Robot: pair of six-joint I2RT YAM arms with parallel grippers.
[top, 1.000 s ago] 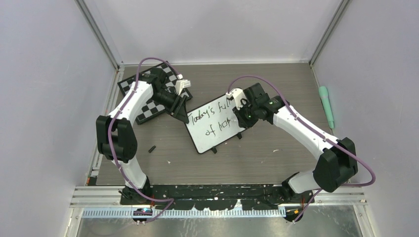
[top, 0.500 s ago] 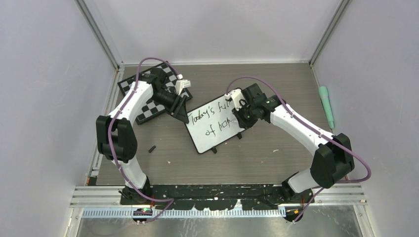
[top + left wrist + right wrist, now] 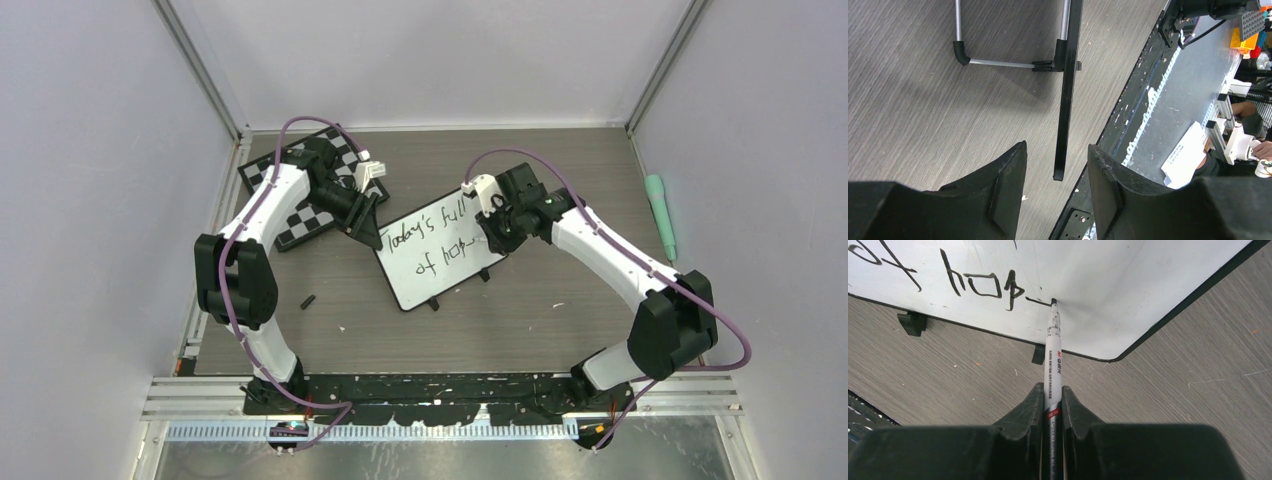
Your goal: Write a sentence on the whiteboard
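Heads up on the main risk: your left gripper (image 3: 1057, 148) isn't actually clamping anything. In the left wrist view its jaws sit half-open on either side of the whiteboard (image 3: 440, 262)'s thin black edge, with a gap showing on both sides. So if the marker (image 3: 1053, 360) pushes hard on the next stroke, I'd guess the board skids on the surface (image 3: 560, 330) or rocks on its little feet, and the letter comes out wobbly. The tip is also low on the board, close to the bottom frame, so a long downstroke could run off the white. Less likely, the pen twists in the grip. The right gripper (image 3: 1052, 390) has its jaws pinched tight on the marker barrel, tip touching the board just past "hop".

The board sits mid-frame in the top view, just right of the chessboard (image 3: 296, 207). Its long axis runs from lower left up to upper right. The footed edge faces lower right, and the sentence (image 3: 436, 235) climbs the same slant in two lines.
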